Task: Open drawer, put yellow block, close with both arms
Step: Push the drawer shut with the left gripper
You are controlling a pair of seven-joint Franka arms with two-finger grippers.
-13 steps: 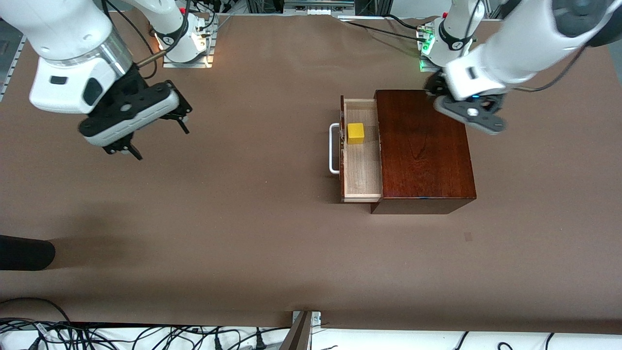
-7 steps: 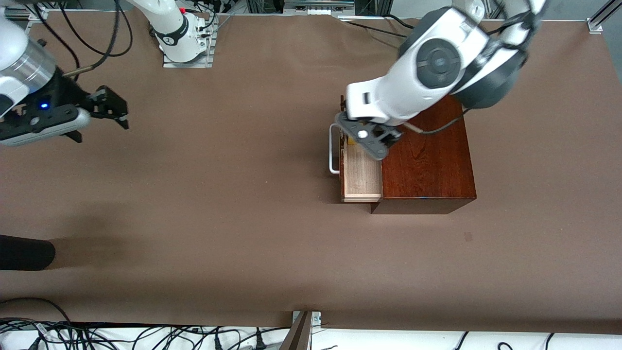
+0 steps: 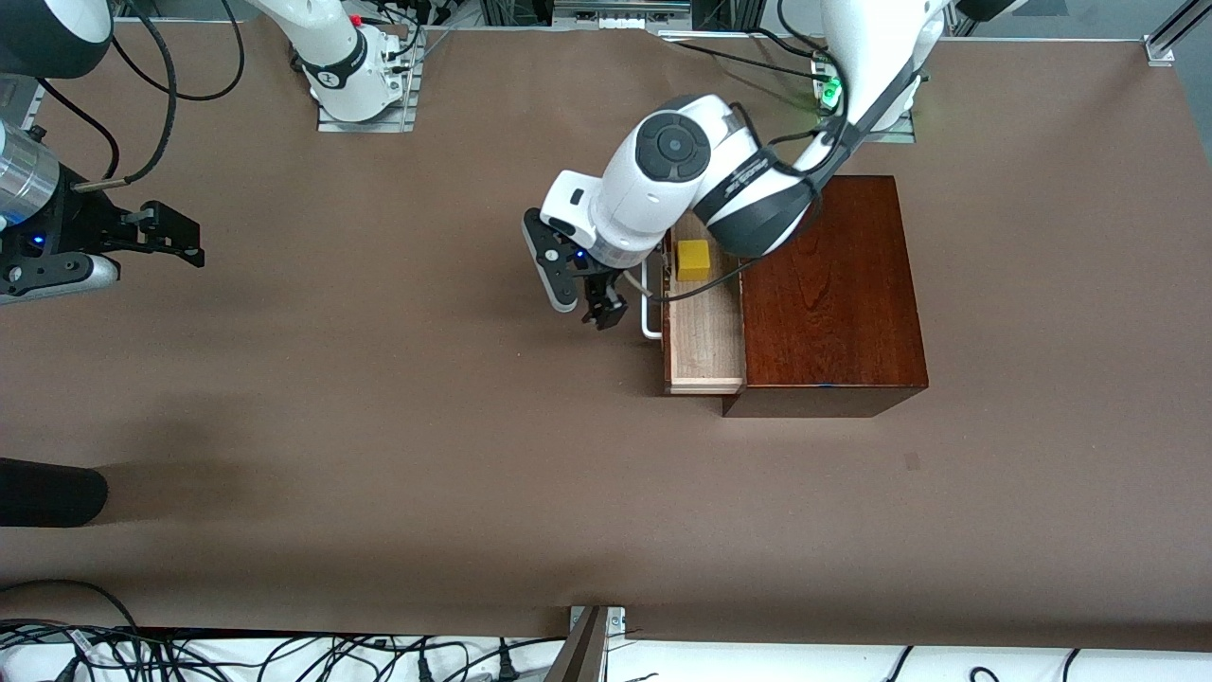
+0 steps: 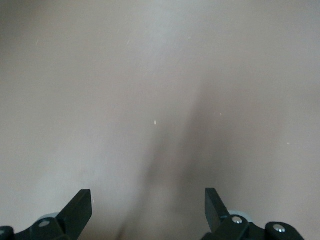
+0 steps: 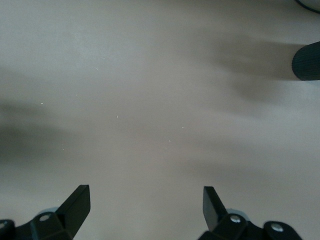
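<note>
The dark reddish-brown box (image 3: 828, 294) stands toward the left arm's end of the table. Its drawer (image 3: 705, 341) is pulled out, showing the pale interior. The yellow block (image 3: 692, 260) lies in the drawer, at the end farther from the front camera. The white handle (image 3: 651, 327) is partly hidden by the left arm. My left gripper (image 3: 604, 313) is open and empty, well above the table just in front of the handle. Its wrist view (image 4: 147, 207) shows only bare table. My right gripper (image 3: 187, 243) is open and empty over the right arm's end of the table, as its wrist view (image 5: 146, 205) also shows.
A black rounded object (image 3: 47, 493) lies at the table's edge toward the right arm's end, nearer to the front camera; it also shows in the right wrist view (image 5: 307, 61). Cables (image 3: 237, 654) lie along the front edge. The brown table (image 3: 398, 407) spreads between the grippers.
My left arm has swung from over the box, across the drawer, to the table in front of the handle, uncovering the block. My right gripper has drawn back toward its end of the table.
</note>
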